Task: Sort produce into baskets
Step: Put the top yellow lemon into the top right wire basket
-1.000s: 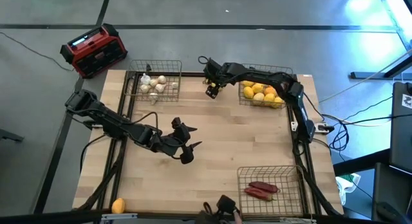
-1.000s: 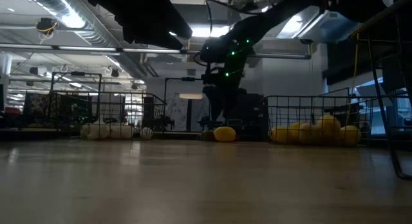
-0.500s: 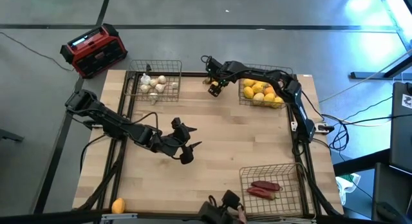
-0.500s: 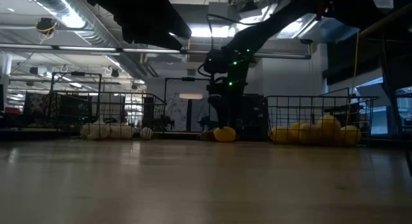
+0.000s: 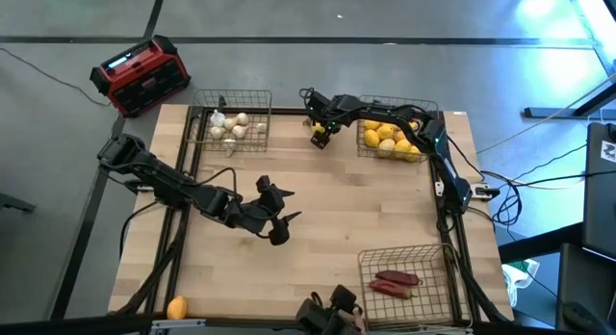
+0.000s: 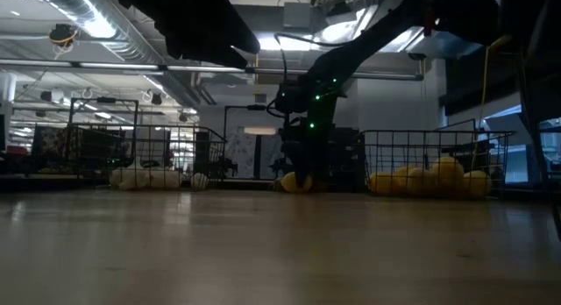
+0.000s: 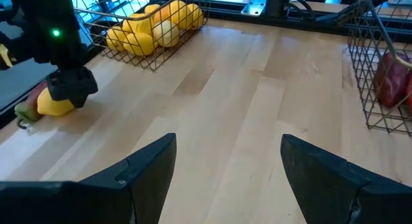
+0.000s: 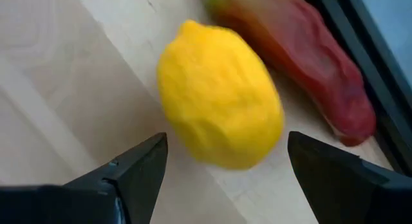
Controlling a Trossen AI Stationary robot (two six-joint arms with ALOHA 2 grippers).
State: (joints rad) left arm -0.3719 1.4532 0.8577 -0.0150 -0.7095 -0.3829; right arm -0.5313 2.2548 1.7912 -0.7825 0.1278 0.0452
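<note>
- The surface (image 5: 318, 205) carries three baskets
- My right pincer (image 8: 222, 176) is spread wide around a lemon (image 8: 219, 95) beside the lemon basket (image 5: 392, 141), a red pepper (image 8: 296, 63) just behind
- My left pincer (image 7: 228, 166) hangs spread mid-surface, holding nothing

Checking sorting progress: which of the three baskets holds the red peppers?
The basket at the table's near right corner; the two far baskets hold white bulbs and lemons.

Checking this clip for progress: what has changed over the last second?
The right gripper has come down over the loose lemon beside the lemon basket, open jaws now either side of it, not yet closed. The left gripper stayed open at mid-table. The basket with the red peppers has shifted slightly to the right; the other baskets and produce are unchanged.
</note>
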